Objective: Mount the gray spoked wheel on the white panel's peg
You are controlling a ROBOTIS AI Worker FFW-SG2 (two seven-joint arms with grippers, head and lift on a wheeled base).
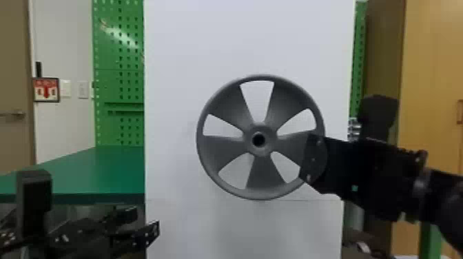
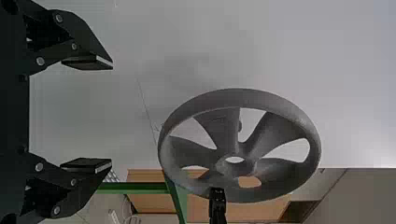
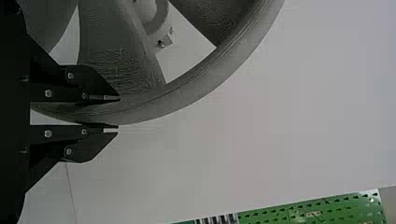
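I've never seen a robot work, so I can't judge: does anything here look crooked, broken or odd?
Nothing stands out. The gray spoked wheel looks whole, gripped at its rim by the right gripper, in front of the white panel. The thin line across the panel is probably just a seam.

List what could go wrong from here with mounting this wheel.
The right gripper pinches the wheel at one side of its rim, so it might tilt if its hub meets resistance. The left gripper stands open, away from the wheel, so the opposite side may sag or swing.
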